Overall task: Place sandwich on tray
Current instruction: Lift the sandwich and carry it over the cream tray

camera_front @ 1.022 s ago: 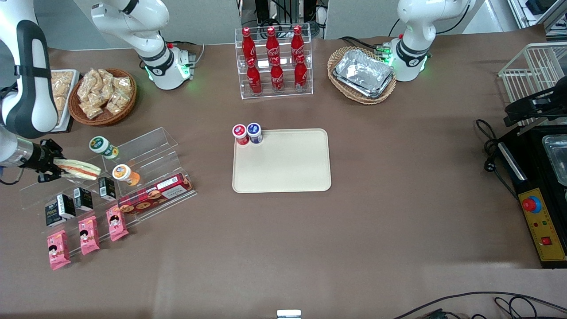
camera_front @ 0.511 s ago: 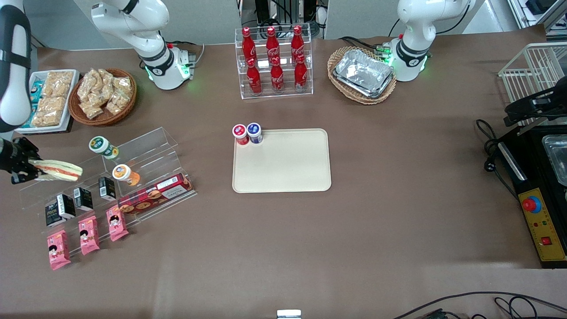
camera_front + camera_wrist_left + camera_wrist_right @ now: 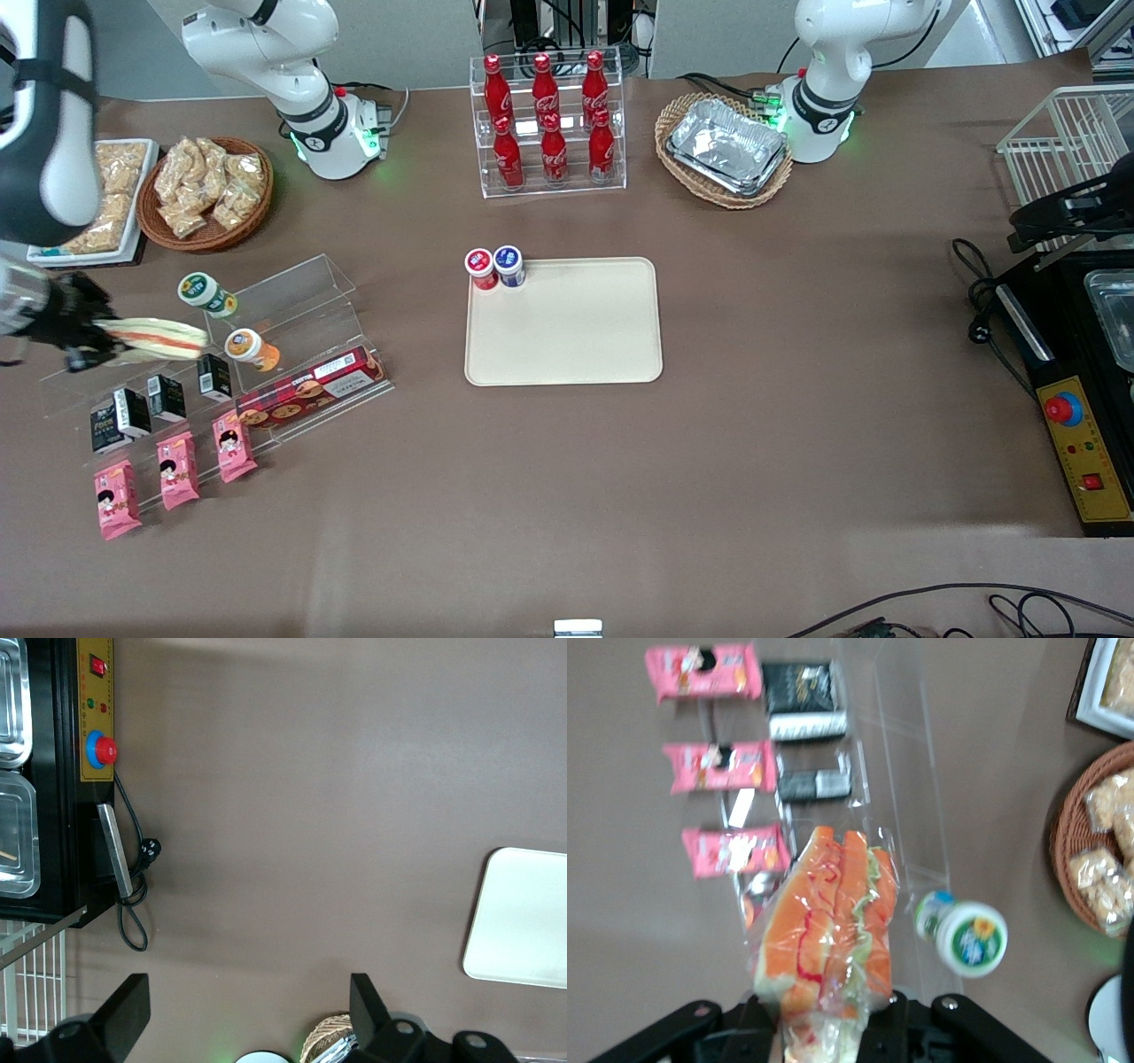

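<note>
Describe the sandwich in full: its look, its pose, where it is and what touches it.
The sandwich is a wedge in clear, crinkled wrap: pale bread with orange-red and green filling stripes. The end effector is shut on one end; the other end points toward the tray. It lies roughly level in the air above the clear display stand, beside the green-lidded jar. Nothing else touches it.

Coca-Cola script on the red bottles (image 3: 545, 124), other package labels unreadable, gripper (image 3: 89, 335) over the display stand
</note>
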### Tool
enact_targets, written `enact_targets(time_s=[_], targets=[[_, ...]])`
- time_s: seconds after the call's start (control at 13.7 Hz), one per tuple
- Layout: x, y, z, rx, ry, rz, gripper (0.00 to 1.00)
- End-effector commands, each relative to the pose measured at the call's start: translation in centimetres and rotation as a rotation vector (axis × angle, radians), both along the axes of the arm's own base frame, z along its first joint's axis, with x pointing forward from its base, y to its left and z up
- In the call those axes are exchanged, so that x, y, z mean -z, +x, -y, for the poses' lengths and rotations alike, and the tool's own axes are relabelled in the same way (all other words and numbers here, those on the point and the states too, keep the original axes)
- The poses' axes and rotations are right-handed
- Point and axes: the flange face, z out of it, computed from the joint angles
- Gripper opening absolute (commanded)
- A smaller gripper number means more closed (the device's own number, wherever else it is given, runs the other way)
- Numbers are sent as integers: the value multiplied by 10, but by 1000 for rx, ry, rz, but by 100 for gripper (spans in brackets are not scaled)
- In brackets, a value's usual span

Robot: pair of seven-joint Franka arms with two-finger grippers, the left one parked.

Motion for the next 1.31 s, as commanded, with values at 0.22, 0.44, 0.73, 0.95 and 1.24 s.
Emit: enact_targets(time_s=[0.22,0.44,0.73,0.95,1.24], targets=[[-4,-10,-165,-45,37,-63,29],[6,-25,-241,-88,52,-85,29],[46,-41,-321,-93,60,-139,29],[69,-62,-384,-157,47,-151,28],[109,-73,-439,-107,46,-118,28]])
